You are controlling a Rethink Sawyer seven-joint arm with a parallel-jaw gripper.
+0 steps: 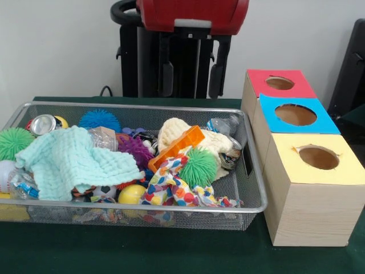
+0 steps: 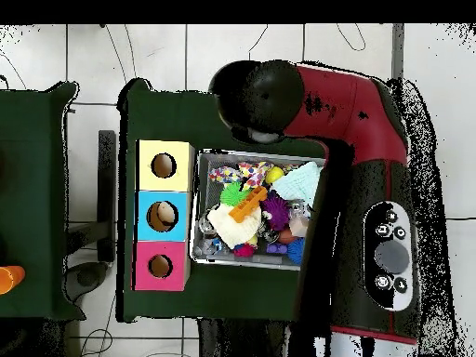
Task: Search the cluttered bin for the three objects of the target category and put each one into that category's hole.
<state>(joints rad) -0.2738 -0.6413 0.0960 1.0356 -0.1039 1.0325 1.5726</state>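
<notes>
On the green desk point(image 1: 171, 251), a silver wire-mesh bin point(image 1: 251, 188) holds a mint cloth point(image 1: 68, 162), orange plastic block point(image 1: 177, 147) and green spiky ball point(image 1: 198, 166). Just right stands a wooden box with red point(image 1: 279, 83), blue point(image 1: 295, 115) and yellow holes point(image 1: 318, 157). The jaws are open and empty.

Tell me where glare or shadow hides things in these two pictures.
Front view: even light, a bright glint on the can at the back of the bin; the holes in the boxes look dim inside. Overhead view: the arm blocks the bin's right edge, and the table is very dark.
</notes>
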